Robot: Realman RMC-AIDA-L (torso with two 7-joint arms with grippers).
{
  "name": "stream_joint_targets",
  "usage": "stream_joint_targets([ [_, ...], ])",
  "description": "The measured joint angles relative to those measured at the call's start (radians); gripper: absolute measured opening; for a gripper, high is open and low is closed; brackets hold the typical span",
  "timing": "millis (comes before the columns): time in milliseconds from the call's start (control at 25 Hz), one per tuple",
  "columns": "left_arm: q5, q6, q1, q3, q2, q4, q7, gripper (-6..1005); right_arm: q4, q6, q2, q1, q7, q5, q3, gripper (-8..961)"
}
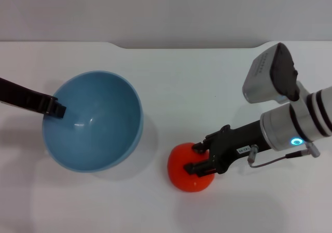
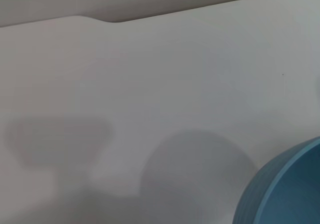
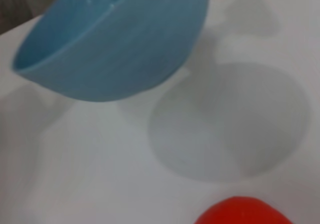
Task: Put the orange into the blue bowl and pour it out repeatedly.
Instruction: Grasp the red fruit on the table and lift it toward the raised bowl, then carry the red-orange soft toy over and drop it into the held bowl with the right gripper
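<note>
The blue bowl [image 1: 93, 120] hangs tilted above the white table at the left, its opening facing up and toward me. My left gripper [image 1: 56, 108] is shut on its left rim, one black finger reaching inside. The bowl's inside holds nothing. In the right wrist view the bowl [image 3: 120, 49] floats above its round shadow, and the left wrist view catches its outer wall [image 2: 285, 189], rim and part of its inside. The orange [image 1: 185, 169] sits to the right of the bowl, near the front. My right gripper [image 1: 197, 158] comes in from the right with its black fingers on the orange's upper right side.
The white table [image 1: 171, 77] runs back to a grey wall, with a notch in its far edge [image 1: 129, 46]. The right arm's silver wrist and camera housing [image 1: 275, 77] stand over the right side.
</note>
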Motion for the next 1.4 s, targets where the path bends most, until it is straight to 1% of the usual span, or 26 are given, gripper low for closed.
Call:
stream_joint_targets([
  [160,-0.001,-0.016,0.004,0.028,0.000,0.001,0.000,0,0.070,0.057,0.002,0.018,0.002,0.012,-0.011,534],
  [280,-0.001,-0.037,0.005,0.075,-0.001,-0.005,0.000,0,0.121,0.088,0.002,0.030,0.000,0.051,-0.020,528],
  [600,-0.002,-0.066,-0.009,0.106,-0.001,-0.022,-0.002,-1,0.120,0.084,0.000,0.024,-0.006,0.053,-0.018,354],
  [840,-0.008,-0.098,-0.022,0.130,-0.001,-0.078,-0.001,0,0.113,0.081,-0.003,-0.003,-0.011,0.084,0.016,222],
  [880,-0.008,-0.106,-0.023,0.139,-0.001,-0.086,-0.001,0,0.112,0.078,-0.005,-0.013,-0.018,0.101,0.031,200],
  [920,-0.008,-0.113,-0.026,0.148,-0.001,-0.094,-0.001,0,0.101,0.054,-0.006,-0.040,-0.057,0.137,0.077,178],
  [1000,-0.006,-0.128,-0.039,0.173,-0.001,-0.110,-0.002,0,0.086,0.014,-0.006,-0.068,-0.103,0.172,0.131,163],
  [1040,-0.006,-0.128,-0.039,0.173,-0.001,-0.110,-0.002,0,0.086,0.014,-0.006,-0.068,-0.103,0.172,0.131,156],
  [1200,-0.001,-0.151,-0.052,0.221,-0.002,-0.115,-0.007,-1,0.011,-0.116,-0.008,-0.136,-0.160,0.199,0.278,127],
  [1240,-0.001,-0.155,-0.055,0.230,-0.002,-0.118,-0.008,-1,-0.028,-0.162,-0.009,-0.159,-0.164,0.200,0.327,120],
  [1280,-0.001,-0.160,-0.061,0.241,-0.002,-0.125,-0.009,-1,-0.049,-0.189,-0.009,-0.169,-0.166,0.200,0.352,113],
  [1400,-0.001,-0.166,-0.089,0.268,-0.003,-0.170,-0.011,-1,-0.192,-0.306,-0.008,-0.212,-0.167,0.211,0.459,93],
])
